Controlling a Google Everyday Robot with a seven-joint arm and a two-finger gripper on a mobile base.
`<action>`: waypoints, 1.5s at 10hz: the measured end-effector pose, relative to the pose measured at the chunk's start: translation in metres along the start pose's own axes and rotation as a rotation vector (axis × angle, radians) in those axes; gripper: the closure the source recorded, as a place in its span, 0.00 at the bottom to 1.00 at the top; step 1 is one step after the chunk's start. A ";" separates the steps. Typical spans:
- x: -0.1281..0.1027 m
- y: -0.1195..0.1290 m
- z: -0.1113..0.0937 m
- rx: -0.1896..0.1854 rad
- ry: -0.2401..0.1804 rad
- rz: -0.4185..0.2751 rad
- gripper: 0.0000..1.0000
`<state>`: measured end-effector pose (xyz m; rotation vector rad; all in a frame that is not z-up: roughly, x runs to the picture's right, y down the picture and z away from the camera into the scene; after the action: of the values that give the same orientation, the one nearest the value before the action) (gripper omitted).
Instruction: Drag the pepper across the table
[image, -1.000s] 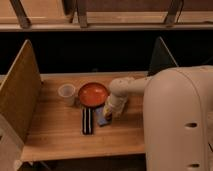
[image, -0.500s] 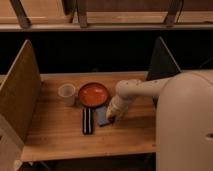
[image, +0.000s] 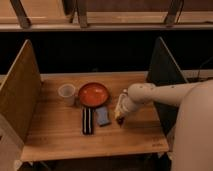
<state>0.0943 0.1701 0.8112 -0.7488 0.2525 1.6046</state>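
The light wooden table (image: 60, 137) carries a blue sponge (image: 103, 116) in its middle. My gripper (image: 120, 118) points down at the tabletop just right of the sponge, on the end of the white arm (image: 150, 94) that reaches in from the right. It is shut. A small dark shape at its tip looks like the pepper (image: 120, 120); the fingers cover most of it. Whether it is gripped, I cannot tell.
A round orange-red bowl (image: 93, 94) stands behind the sponge, with a white cup (image: 66, 93) to its left. A black flat bar (image: 87, 120) lies left of the sponge. Upright panels (image: 20, 95) wall the table's left and right ends.
The gripper has moved to the right above the tabletop, away from the sponge, with the dark shape staying at its tip. The arm's bulk has drawn back to the right.
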 end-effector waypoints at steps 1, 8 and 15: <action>0.005 -0.011 -0.004 -0.001 -0.011 0.026 1.00; 0.011 -0.056 -0.026 0.012 -0.054 0.134 1.00; -0.025 -0.092 0.017 0.090 -0.005 0.264 1.00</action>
<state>0.1763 0.1776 0.8626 -0.6620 0.4318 1.8304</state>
